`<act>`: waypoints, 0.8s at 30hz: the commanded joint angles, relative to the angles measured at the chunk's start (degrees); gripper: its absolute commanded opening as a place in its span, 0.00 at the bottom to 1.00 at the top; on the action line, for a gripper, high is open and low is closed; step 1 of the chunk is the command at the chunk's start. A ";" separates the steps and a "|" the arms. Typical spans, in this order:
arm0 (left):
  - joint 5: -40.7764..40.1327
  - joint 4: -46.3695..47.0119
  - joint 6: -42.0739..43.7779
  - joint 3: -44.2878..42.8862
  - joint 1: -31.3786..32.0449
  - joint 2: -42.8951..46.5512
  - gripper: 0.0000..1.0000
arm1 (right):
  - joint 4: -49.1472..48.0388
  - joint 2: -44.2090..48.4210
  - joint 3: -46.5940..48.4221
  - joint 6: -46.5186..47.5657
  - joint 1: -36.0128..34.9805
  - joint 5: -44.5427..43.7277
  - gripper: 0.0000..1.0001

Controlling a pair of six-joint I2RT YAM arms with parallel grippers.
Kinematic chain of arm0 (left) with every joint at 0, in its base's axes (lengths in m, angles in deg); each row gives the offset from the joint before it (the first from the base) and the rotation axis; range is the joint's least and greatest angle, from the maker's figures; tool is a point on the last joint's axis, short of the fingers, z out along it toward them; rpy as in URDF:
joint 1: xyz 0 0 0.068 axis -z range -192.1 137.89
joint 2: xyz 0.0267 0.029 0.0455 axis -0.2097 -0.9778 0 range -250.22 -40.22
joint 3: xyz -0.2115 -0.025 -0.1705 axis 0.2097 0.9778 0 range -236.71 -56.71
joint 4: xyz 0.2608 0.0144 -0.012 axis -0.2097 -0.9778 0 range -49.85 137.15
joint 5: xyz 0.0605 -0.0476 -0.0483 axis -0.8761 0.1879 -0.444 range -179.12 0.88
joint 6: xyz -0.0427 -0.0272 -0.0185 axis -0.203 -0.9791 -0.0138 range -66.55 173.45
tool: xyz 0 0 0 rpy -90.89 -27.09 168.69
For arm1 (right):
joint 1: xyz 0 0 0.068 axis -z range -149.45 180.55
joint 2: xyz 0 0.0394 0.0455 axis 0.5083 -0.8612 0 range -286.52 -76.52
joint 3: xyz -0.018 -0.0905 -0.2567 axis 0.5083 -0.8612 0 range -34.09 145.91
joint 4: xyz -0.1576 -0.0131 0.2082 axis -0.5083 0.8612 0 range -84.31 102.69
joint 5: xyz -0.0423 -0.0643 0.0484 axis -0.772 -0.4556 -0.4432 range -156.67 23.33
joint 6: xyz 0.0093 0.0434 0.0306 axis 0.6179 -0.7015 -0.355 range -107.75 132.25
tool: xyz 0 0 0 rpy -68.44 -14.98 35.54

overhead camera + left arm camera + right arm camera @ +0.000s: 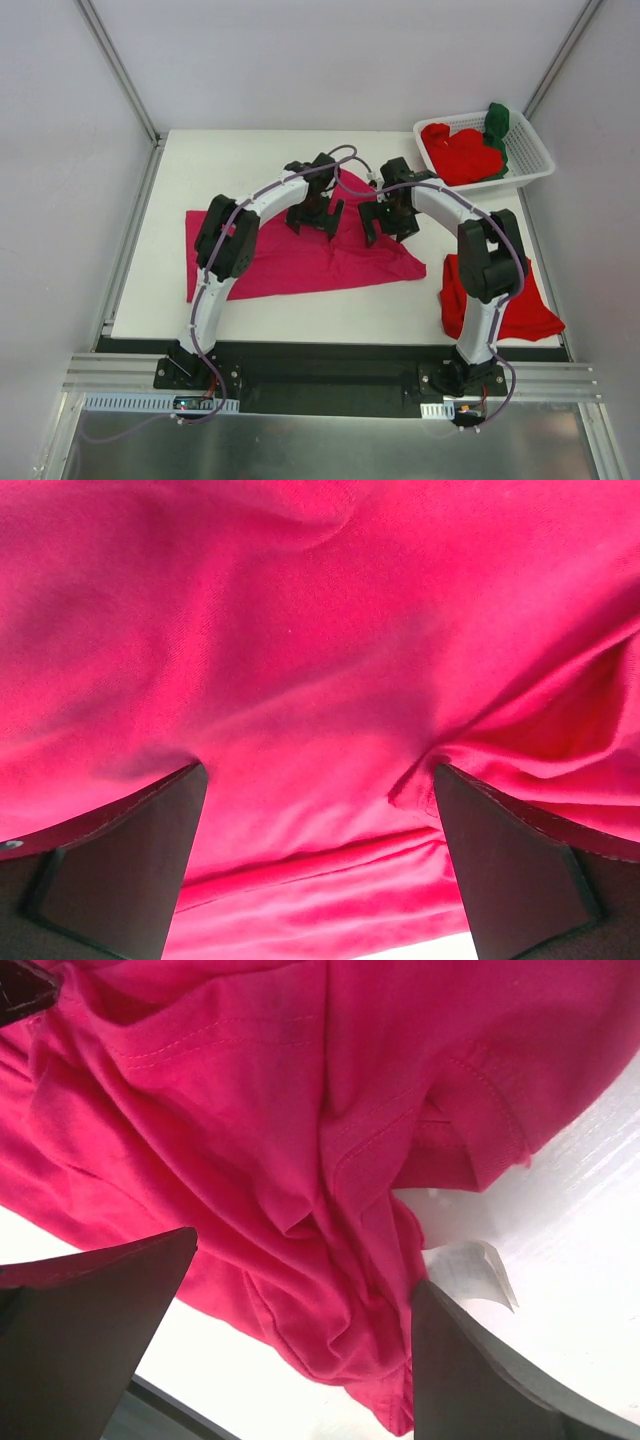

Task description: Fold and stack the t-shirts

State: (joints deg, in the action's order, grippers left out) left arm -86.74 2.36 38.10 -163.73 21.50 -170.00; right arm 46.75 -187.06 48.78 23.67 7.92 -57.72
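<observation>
A magenta-pink t-shirt (290, 262) lies spread on the white table (200, 170). Both grippers hang low over its middle and right part. My left gripper (315, 224) is open; in its wrist view the magenta cloth (320, 660) fills the space between the wide-apart fingers (120, 870). My right gripper (385, 232) is open too, over a bunched corner of the same shirt (300, 1160), whose white label (470, 1260) lies beside one finger (480, 1380). A bright red t-shirt (520, 305) lies at the near right, partly hidden by the right arm. More red shirts (460, 155) and a dark green one (497, 125) fill the basket.
The white slotted basket (530, 150) stands at the table's far right corner. Grey walls with metal posts close in the table on the left, back and right. The arm bases sit on a black rail along the near edge.
</observation>
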 commanded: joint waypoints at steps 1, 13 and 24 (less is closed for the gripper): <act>0.52 -0.64 1.12 -1.44 0.41 -0.13 0.98 | -0.98 -1.17 1.76 0.53 -0.04 -2.18 0.96; 0.18 -0.73 0.85 8.32 1.73 10.77 0.98 | -2.82 -3.98 4.14 1.06 -0.39 -4.38 0.96; -1.23 -0.21 2.08 10.96 3.57 13.23 0.99 | -6.78 -6.79 4.76 3.87 -0.92 -8.42 0.96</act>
State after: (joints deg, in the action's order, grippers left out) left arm -86.79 2.34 38.99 -152.78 23.23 -160.03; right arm 41.77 -193.14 52.01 25.92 7.57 -63.47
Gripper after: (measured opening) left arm 0.987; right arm 0.966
